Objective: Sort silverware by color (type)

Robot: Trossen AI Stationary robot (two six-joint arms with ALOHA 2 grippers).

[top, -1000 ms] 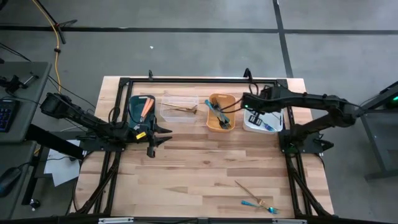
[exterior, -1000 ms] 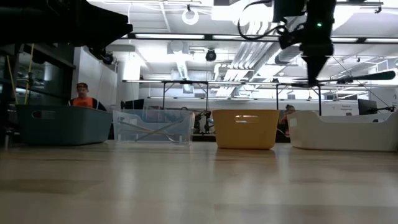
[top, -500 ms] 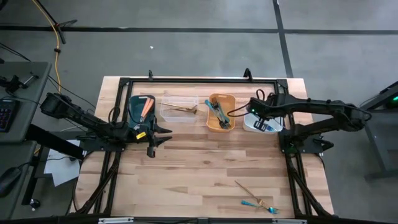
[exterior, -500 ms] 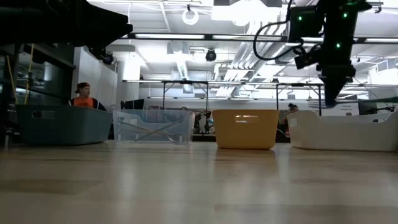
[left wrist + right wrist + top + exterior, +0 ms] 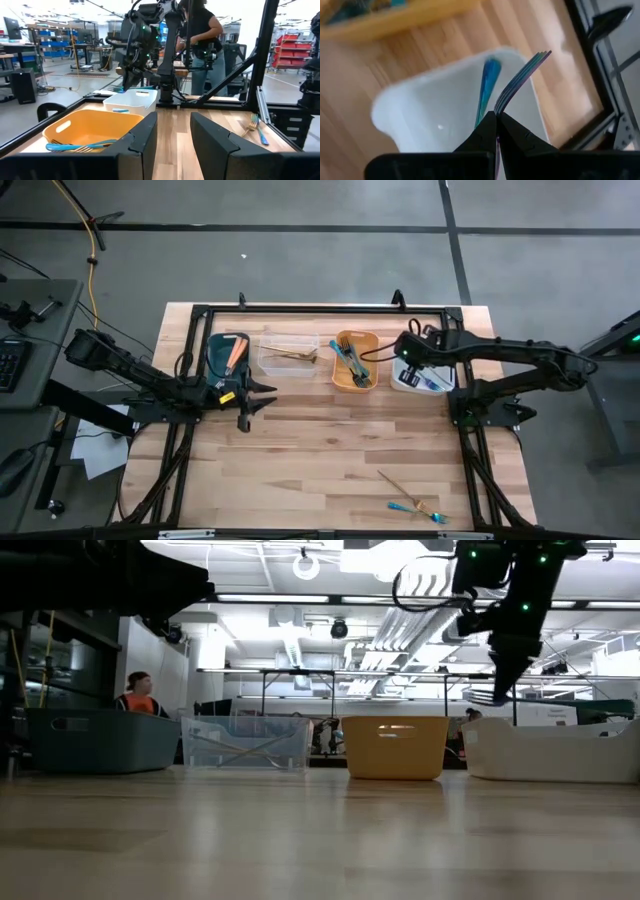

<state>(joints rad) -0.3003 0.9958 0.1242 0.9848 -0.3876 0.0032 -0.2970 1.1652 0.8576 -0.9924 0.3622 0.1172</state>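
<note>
Surface: pale wooden table (image 5: 330, 440) within a dark frame; four bins stand in a row along its far side.
Room: grey floor around the table; beyond it a workshop hall with ceiling lights, shelving and benches; a person in orange (image 5: 136, 697) far off, another person (image 5: 202, 35) standing behind the table.
Bins: dark teal bin (image 5: 214, 360), clear bin (image 5: 288, 366), orange bin (image 5: 343, 381), white bin (image 5: 404, 383).
Right gripper (image 5: 496, 114): above the white bin, fingers pressed together on a fork (image 5: 522, 79) with an iridescent blue-purple sheen, tines pointing away from the fingers.
White bin contents: one blue utensil (image 5: 486, 85) lying inside, below the held fork.
Left gripper (image 5: 171, 135): near the dark teal bin over the table, fingers partly spread, holding nothing.
Other silverware: orange pieces (image 5: 236, 351) in the dark teal bin, gold piece (image 5: 292, 356) in the clear bin, blue pieces (image 5: 349, 363) in the orange bin; loose utensils (image 5: 410, 496) at the table's near right corner.
Change: a half-second ago the right gripper hung higher over the white bin; it has since come down. Left arm unmoved.
</note>
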